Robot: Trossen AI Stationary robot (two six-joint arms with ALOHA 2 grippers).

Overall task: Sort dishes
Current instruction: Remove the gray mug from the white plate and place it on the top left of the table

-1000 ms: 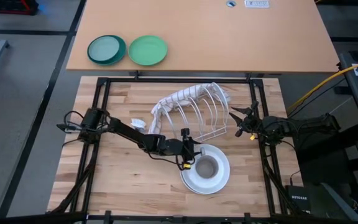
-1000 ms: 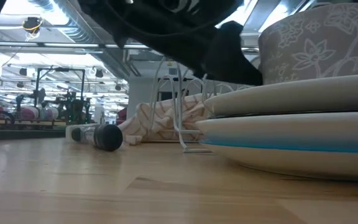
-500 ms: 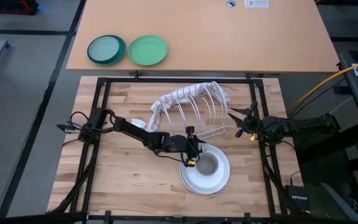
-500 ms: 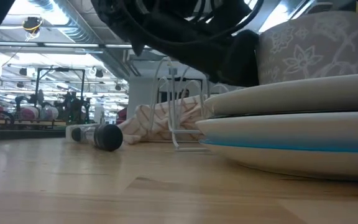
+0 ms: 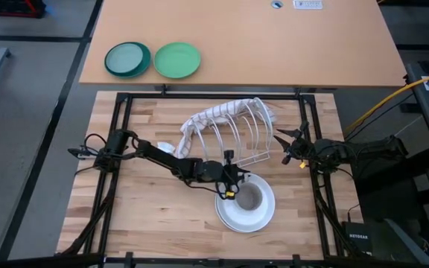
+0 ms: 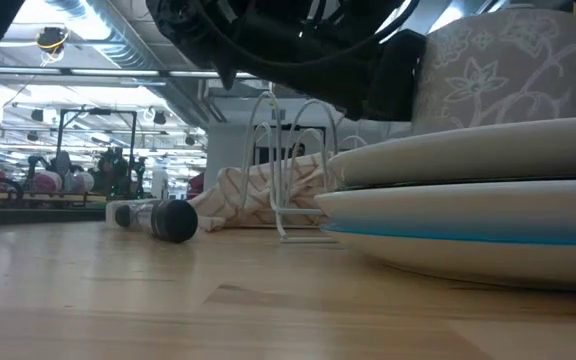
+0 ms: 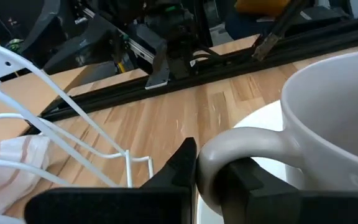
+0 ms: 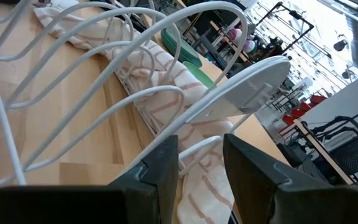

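- Left gripper [image 5: 232,186] down at the far-left edge of the plate stack [image 5: 246,212], fingers [image 7: 173,171] pinched on the handle of the grey cup [image 5: 249,199].
- Cup sitting upright on the top white plate [image 6: 468,160], flower pattern showing on its side, light blue plate [image 6: 468,225] right underneath.
- Right gripper [image 5: 287,145] parked at the right side of the wire dish rack [image 5: 233,138], fingers spread, nothing in them.
- Striped towel [image 5: 207,119] draped over the rack's far end.
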